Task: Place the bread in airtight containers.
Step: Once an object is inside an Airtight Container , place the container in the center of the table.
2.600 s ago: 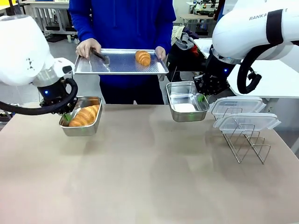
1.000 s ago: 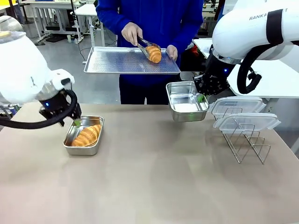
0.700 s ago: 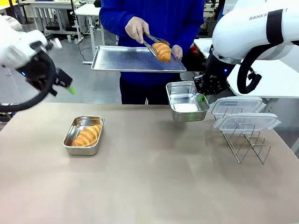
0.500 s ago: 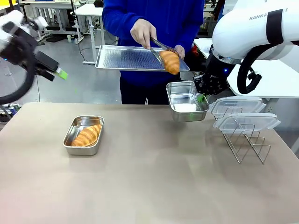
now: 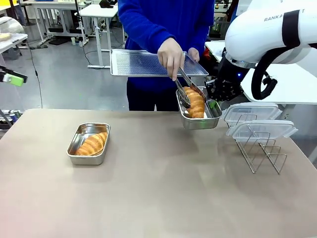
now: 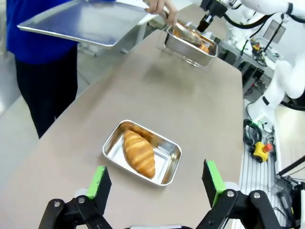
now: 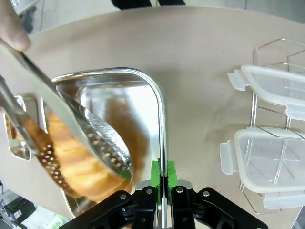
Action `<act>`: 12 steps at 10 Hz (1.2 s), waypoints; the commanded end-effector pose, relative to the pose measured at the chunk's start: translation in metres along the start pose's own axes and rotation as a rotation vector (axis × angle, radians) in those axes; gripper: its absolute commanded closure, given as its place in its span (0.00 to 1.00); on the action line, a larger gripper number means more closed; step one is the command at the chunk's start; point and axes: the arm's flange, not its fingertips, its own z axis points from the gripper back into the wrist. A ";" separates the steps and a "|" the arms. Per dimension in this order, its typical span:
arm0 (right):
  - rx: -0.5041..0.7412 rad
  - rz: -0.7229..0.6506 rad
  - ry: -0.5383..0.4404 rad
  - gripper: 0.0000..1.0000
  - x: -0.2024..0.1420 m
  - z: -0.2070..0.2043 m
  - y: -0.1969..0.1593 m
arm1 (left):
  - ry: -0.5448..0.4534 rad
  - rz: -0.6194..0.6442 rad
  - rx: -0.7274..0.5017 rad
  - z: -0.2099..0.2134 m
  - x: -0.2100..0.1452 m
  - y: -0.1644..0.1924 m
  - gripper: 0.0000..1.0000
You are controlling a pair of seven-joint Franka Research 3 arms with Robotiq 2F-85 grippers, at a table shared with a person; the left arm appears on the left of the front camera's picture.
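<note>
One croissant (image 5: 92,143) lies in the left steel pan (image 5: 80,135) on the table. My left gripper (image 6: 156,183) hovers open high above that pan (image 6: 169,152) and its croissant (image 6: 139,152), well clear of both; its green pad (image 5: 15,79) shows at the far left edge of the front view. My right gripper (image 5: 213,104) is shut on the rim of the right pan (image 5: 198,122), held off the table. A person's hand (image 5: 171,55) lowers the second croissant (image 5: 196,104) into it with tongs (image 7: 95,138). In the right wrist view the croissant (image 7: 76,167) touches the pan (image 7: 114,90).
The person holds a flat perforated tray (image 5: 143,63) behind the right pan. Two clear clip lids (image 5: 252,115) (image 5: 260,130) rest on a wire rack (image 5: 262,151) at the right. The table's middle and front are bare.
My left gripper opened, let go of the left pan and rose away to the far left. The person carried the second croissant with tongs from the tray down into the right pan.
</note>
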 end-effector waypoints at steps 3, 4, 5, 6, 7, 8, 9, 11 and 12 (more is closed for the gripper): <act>-0.016 -0.015 -0.007 1.00 0.002 0.005 0.002 | -0.041 -0.015 0.003 -0.007 0.005 0.003 0.00; -0.016 -0.015 -0.007 1.00 0.002 0.005 0.002 | -0.022 -0.017 -0.018 -0.003 -0.008 0.005 0.00; -0.016 -0.015 -0.007 1.00 0.002 0.005 0.002 | -0.022 -0.017 -0.018 -0.003 -0.008 0.005 0.00; -0.016 -0.015 -0.007 1.00 0.002 0.005 0.002 | -0.022 -0.017 -0.018 -0.003 -0.008 0.005 0.00; -0.016 -0.015 -0.007 1.00 0.002 0.005 0.002 | -0.022 -0.017 -0.018 -0.003 -0.008 0.005 0.00; -0.016 -0.015 -0.007 1.00 0.002 0.005 0.002 | -0.022 -0.017 -0.018 -0.003 -0.008 0.005 0.00; -0.016 -0.015 -0.007 1.00 0.002 0.005 0.002 | -0.022 -0.017 -0.018 -0.003 -0.008 0.005 0.00; -0.016 -0.015 -0.007 1.00 0.002 0.005 0.002 | -0.022 -0.017 -0.018 -0.003 -0.008 0.005 0.00; -0.016 -0.015 -0.007 1.00 0.002 0.005 0.002 | -0.022 -0.017 -0.018 -0.003 -0.008 0.005 0.00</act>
